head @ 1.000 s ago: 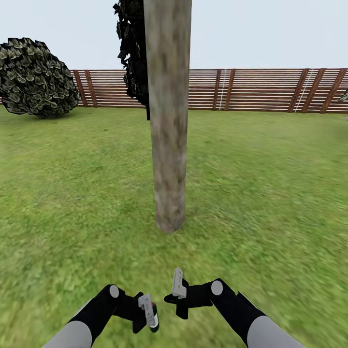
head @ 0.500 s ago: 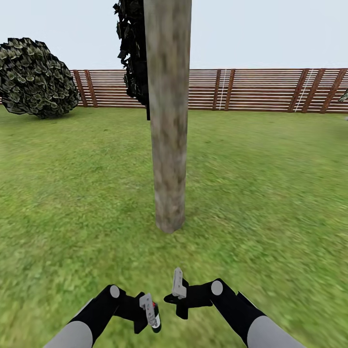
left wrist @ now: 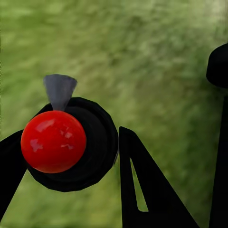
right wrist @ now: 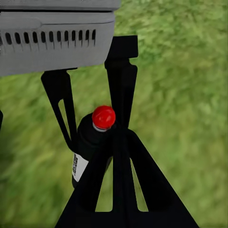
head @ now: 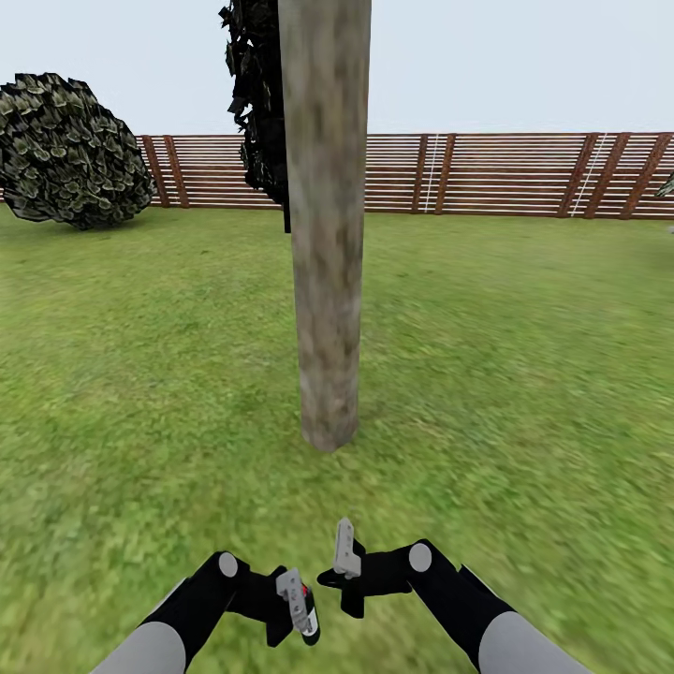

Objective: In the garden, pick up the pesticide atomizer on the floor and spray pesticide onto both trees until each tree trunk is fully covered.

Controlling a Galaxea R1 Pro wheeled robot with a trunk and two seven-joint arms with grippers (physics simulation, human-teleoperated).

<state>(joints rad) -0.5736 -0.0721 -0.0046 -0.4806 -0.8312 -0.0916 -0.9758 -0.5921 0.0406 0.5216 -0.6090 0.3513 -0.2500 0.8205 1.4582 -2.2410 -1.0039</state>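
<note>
Thick, smooth cylindrical tree trunk (head: 325,234) at upper centre of the head view, mottled pale grey-brown with greenish patches, rising out of the frame top and rooted in blurry, patchy green lawn (head: 524,374). Ragged dark foliage (head: 257,103) hanging just left of the trunk near the top. Round, leafy dark bush (head: 70,150) at upper left; reddish-brown horizontal-slat fence (head: 505,173) across the background under a pale flat sky. At lower centre, left gripper (head: 292,608) clamped on the pesticide atomizer (head: 307,616): a small dark bottle, its glossy red rounded cap barely showing here. In the left wrist view, red glossy ball-like cap (left wrist: 53,141) seated on the black round body of the bottle, a small grey cone-shaped nozzle (left wrist: 60,90) above it, black fingers (left wrist: 147,190) alongside. Right gripper (head: 348,573) at lower centre, just right of the left one, holding nothing, black triangular fingers closed together. In the right wrist view, bottle (right wrist: 90,147) seen between black struts, white label on its side, over blurred grass.
</note>
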